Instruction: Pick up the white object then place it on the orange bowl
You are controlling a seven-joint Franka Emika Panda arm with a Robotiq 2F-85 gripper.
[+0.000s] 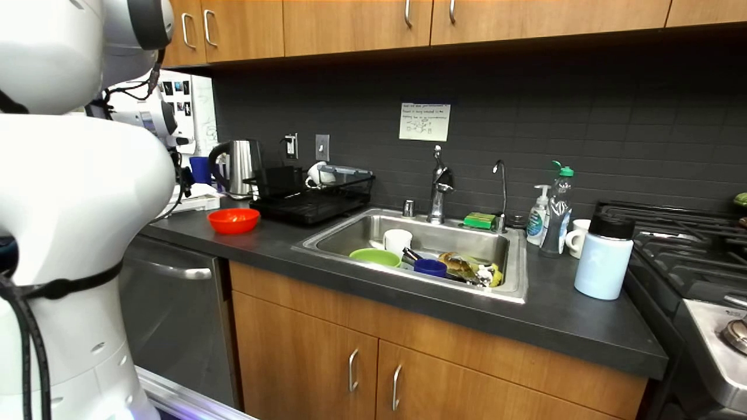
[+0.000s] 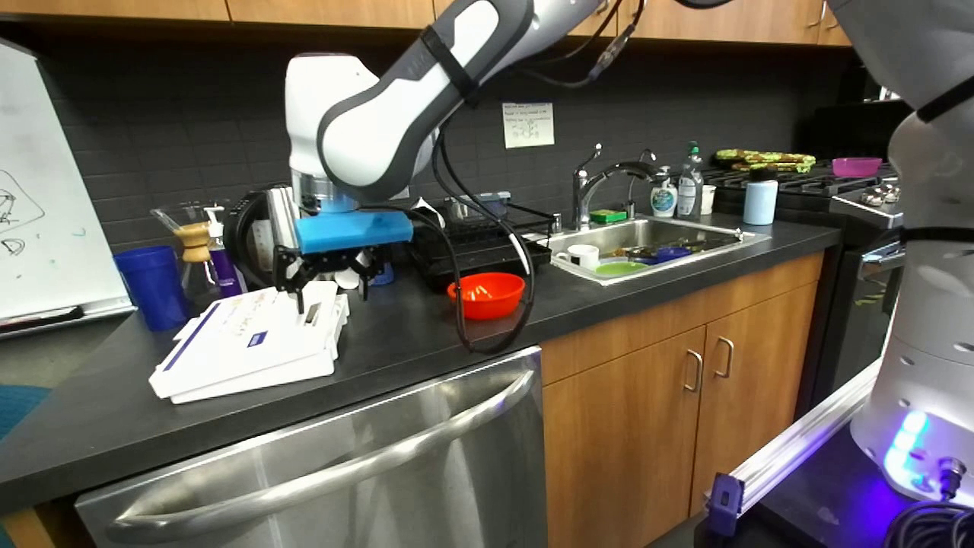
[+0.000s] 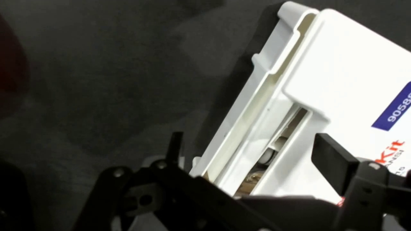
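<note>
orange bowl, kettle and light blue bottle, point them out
Orange bowl [image 2: 488,307], in an exterior view, outer wall
Kettle [image 1: 243,169], in an exterior view, metal body
Light blue bottle [image 1: 603,268], in an exterior view, lower body

Red-orange on the bowl [image 2: 487,298], black on the tool [image 3: 253,152], dark grey across the tabletop [image 2: 403,339]; white on the flat case [image 2: 236,354], with red lettering [image 3: 389,152] and white digits [image 3: 398,110] on a purple label [image 3: 382,122].

white case [image 3: 321,80] cut off at the wrist view's three o'clock, dark red shape [image 3: 11,65] blurred at nine, white thing [image 2: 348,279] partly hidden by the gripper [image 2: 332,299] in an exterior view
</note>
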